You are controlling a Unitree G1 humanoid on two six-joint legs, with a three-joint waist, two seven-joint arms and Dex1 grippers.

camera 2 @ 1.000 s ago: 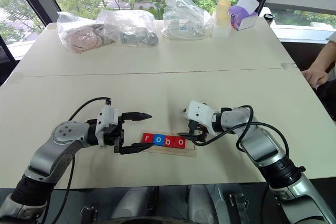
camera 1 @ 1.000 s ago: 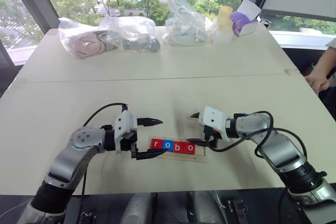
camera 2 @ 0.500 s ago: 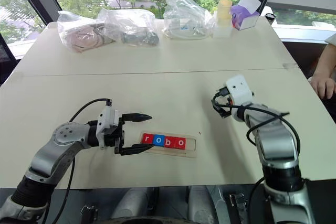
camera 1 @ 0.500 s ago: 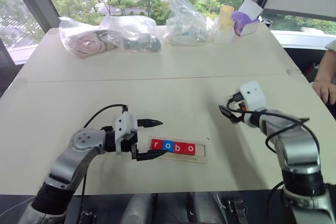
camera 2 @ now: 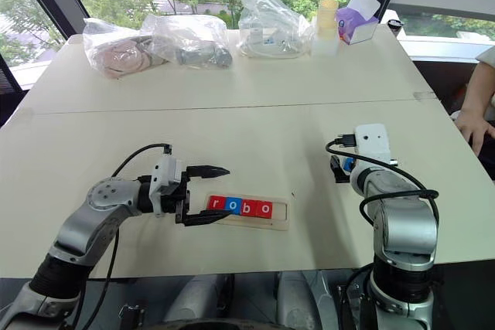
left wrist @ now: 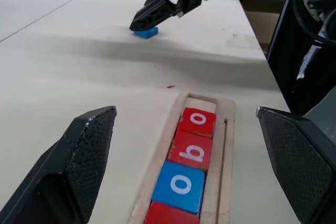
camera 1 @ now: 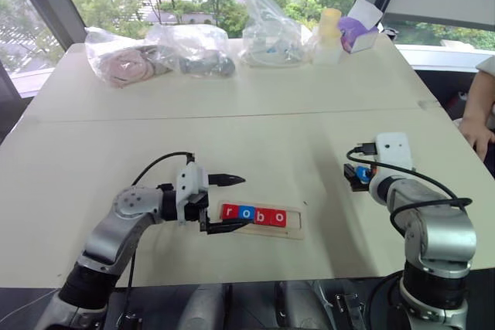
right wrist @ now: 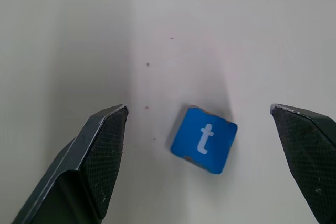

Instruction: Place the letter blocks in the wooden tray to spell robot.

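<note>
The wooden tray (camera 1: pixel 298 224) lies near the table's front edge. In it sit several letter blocks (camera 1: pixel 254 215) side by side: red r, blue o, red b, red o. The slot's right end shows bare wood. My left gripper (camera 1: pixel 243 202) is open at the tray's left end, one finger on each side of it. A blue t block (right wrist: pixel 205 139) lies flat on the table to the right of the tray, tilted a little. My right gripper (right wrist: pixel 198 109) hangs open just above that block (left wrist: pixel 145 32), its fingers wide on either side and not touching it.
Clear plastic bags (camera 1: pixel 197 48) with items, a pale bottle (camera 1: pixel 330 32) and a purple box (camera 1: pixel 357 30) line the table's far edge. A person's arm (camera 1: pixel 481 110) rests at the right edge. A seam (camera 1: pixel 232 117) crosses the table.
My right gripper has left the tray's right end, swung to the right and turned to point down over the blue t block. The left gripper has stayed put.
</note>
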